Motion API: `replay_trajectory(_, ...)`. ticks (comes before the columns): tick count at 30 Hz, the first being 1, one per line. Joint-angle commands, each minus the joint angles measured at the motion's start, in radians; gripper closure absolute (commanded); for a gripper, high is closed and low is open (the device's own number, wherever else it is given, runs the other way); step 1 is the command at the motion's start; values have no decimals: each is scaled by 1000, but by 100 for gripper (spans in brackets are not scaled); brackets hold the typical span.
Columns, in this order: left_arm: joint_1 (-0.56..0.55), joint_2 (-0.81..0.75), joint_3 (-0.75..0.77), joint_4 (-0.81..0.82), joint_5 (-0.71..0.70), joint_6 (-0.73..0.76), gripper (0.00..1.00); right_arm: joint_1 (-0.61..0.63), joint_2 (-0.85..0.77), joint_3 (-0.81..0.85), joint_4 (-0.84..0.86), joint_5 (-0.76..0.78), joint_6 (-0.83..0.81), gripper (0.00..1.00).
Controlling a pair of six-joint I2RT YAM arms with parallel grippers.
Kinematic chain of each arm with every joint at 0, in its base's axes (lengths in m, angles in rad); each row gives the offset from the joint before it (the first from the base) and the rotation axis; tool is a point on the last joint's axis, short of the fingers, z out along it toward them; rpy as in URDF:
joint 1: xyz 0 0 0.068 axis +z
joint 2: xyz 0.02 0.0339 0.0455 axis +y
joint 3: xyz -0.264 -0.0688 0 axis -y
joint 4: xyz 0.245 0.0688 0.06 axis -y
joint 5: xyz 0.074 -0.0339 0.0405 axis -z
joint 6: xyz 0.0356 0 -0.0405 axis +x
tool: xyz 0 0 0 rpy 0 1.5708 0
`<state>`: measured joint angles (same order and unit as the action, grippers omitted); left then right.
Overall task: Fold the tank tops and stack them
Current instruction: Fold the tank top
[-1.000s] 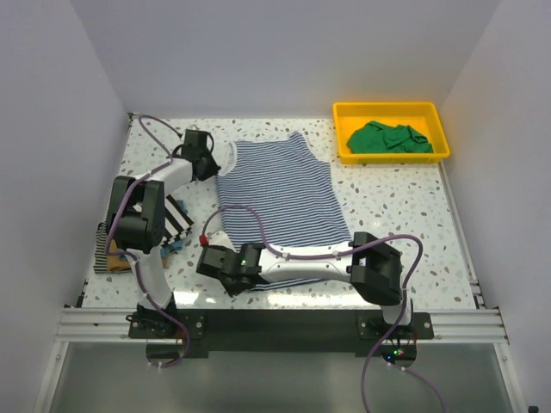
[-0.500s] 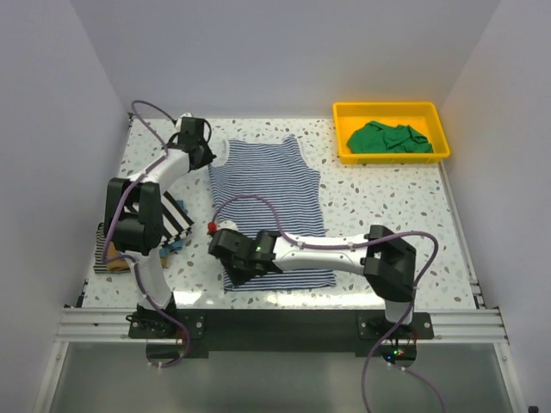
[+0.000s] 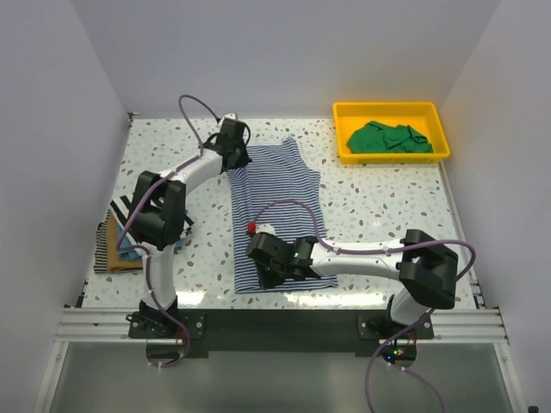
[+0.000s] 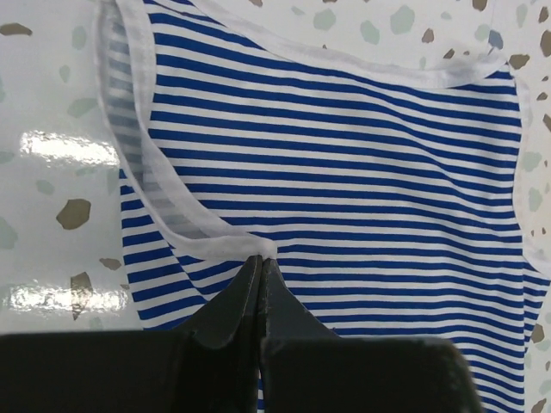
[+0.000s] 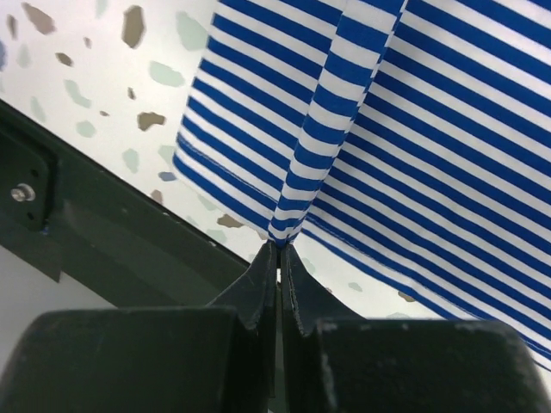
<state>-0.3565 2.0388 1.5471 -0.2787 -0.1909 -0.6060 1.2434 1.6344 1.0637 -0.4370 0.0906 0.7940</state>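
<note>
Black jaws of the left gripper [image 4: 261, 260] are pinched together on the white-trimmed armhole edge of the navy-white striped tank top [image 4: 362, 172], with no gap between them. The right gripper [image 5: 277, 247] is likewise clamped tight on a raised pleat of the same top at its hem end, near the counter's front edge. Between the two grippers the striped top lies lengthwise down the middle of the speckled counter [image 3: 387, 224], narrowed, with one long side doubled over. It looks to be in the middle of its first lengthwise fold, so it is neither fully folded nor stacked. Out at the left edge, partly hidden behind the left arm, sits a pile of folded tops [image 3: 116, 254] showing bold black-white stripes, tan and a bit of blue; those seem to be done. At the far right corner the yellow tray [image 3: 392, 157] holds one crumpled green tank top [image 3: 387, 138] and nothing else that can be seen. By this reading, the striped top needs finishing and placing on the pile, and the green one is yet to be taken out, folded and stacked.
</note>
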Motion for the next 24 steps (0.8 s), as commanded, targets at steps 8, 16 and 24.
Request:
replay_trajectory(8,-35,69,50,82,16,28,100,14,-54,-102,38,21,93,100)
replay_trajectory(16,-59,101,42,124,54,51,93,27,-67,-139,17,84,122,95)
replay_trajectory(24,-59,54,41,173,77,94,56,50,-137,-67,-142,231,99,65)
